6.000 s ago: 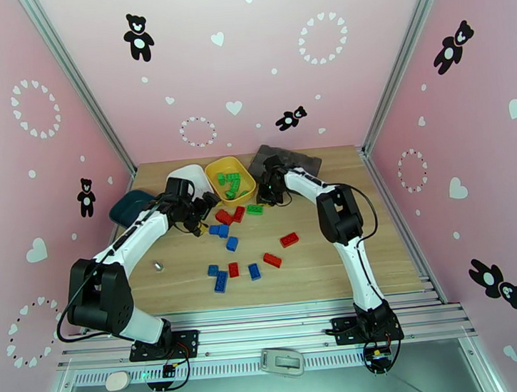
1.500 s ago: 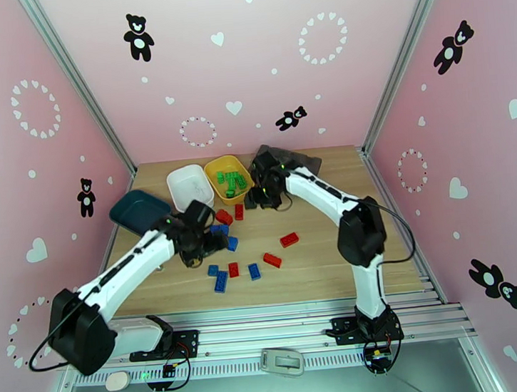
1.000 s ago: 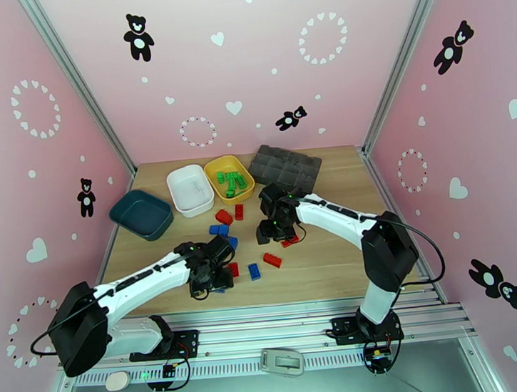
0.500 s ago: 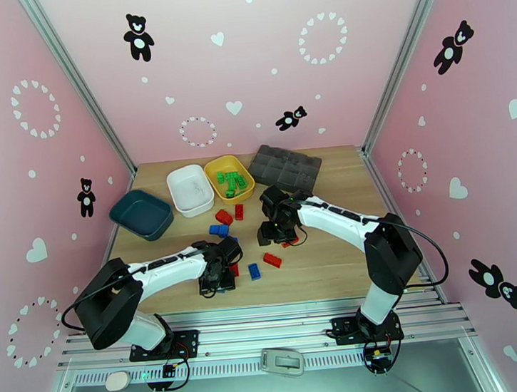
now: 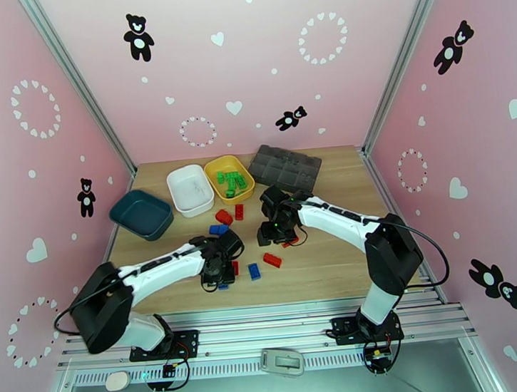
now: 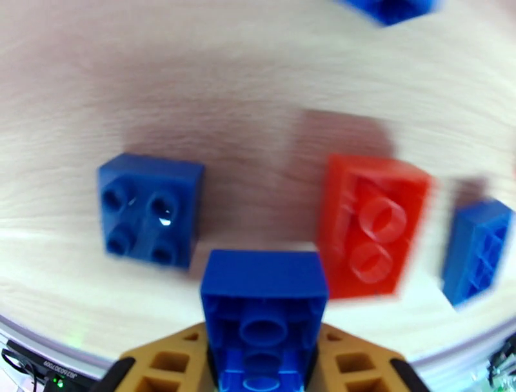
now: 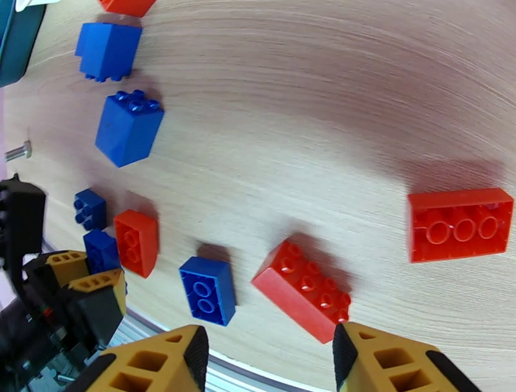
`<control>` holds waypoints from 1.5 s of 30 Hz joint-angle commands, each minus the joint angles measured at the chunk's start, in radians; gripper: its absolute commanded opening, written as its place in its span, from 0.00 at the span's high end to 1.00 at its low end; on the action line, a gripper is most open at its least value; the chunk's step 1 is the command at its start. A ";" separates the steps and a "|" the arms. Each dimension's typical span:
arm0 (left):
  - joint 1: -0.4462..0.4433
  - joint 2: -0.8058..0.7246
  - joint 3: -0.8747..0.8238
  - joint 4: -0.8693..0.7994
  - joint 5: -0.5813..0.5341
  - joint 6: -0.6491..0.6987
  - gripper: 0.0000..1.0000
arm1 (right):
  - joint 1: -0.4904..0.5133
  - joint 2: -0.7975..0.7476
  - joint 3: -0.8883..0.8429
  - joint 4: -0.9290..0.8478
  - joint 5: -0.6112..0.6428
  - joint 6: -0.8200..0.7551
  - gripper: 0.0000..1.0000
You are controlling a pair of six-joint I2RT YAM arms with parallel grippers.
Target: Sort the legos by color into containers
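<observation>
1. Near the wooden worktop's (image 5: 335,266) near edge, the left gripper (image 6: 261,351) is clenching a glossy blue plastic brick (image 6: 263,300), its hollow underside showing.
2. The right gripper (image 7: 269,358) is hanging released near a red studded plastic brick (image 7: 302,298), with bare wood stretching rightward.

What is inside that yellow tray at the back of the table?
A small heap of green bricks lies in the yellow tray, with no other colour showing. The exact count, and anything beneath the heap, is covered in the overhead view.
</observation>
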 commanded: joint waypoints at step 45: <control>0.696 0.576 1.028 -0.195 0.107 0.236 0.22 | 0.014 0.241 0.504 -0.031 -0.108 0.030 0.18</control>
